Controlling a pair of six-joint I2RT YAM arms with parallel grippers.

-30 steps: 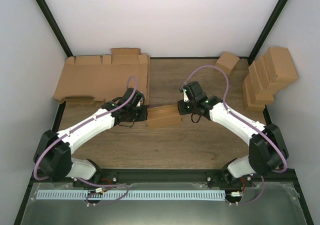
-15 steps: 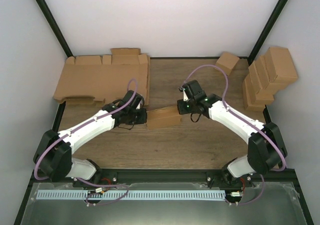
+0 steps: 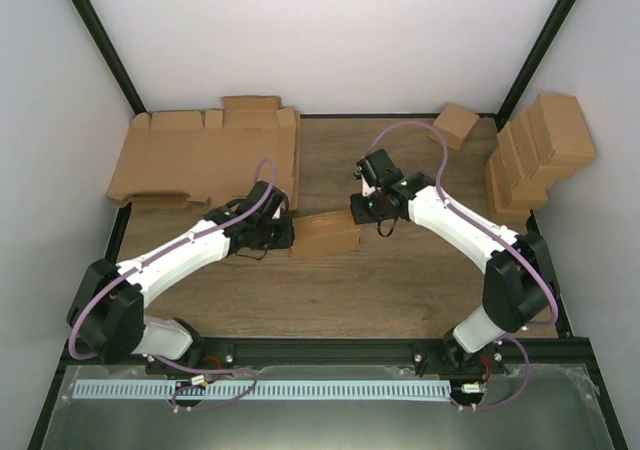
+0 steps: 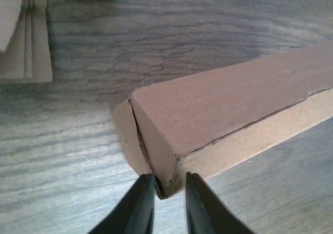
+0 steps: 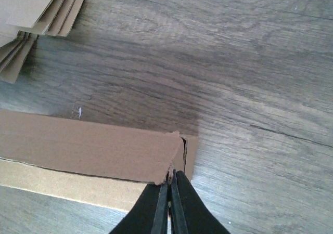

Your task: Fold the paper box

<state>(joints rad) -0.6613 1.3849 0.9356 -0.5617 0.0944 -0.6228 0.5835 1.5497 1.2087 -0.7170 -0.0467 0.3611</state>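
The paper box [image 3: 326, 235] is a small oblong brown carton lying at the table's middle between my two grippers. My left gripper [image 3: 290, 233] is at its left end. In the left wrist view the jaws [image 4: 170, 184] stand slightly apart around the box's [image 4: 229, 104] lower corner, and a thin gap shows beside the right finger [image 4: 195, 203]. My right gripper [image 3: 358, 213] is at the box's right end. In the right wrist view it [image 5: 169, 179] is shut on the ragged edge of the box's [image 5: 88, 145] top panel, beside the end flap [image 5: 190, 151].
Large notched cardboard sheets [image 3: 205, 155] lie at the back left, and their edges show in both wrist views [image 4: 26, 41] [image 5: 36, 10]. A small cube-like carton [image 3: 455, 125] sits at the back. A stack of brown cartons [image 3: 535, 155] leans at the right wall.
My left gripper's jaws have parted a little at the box's corner. The right wrist has turned slightly, and the box has hardly moved.
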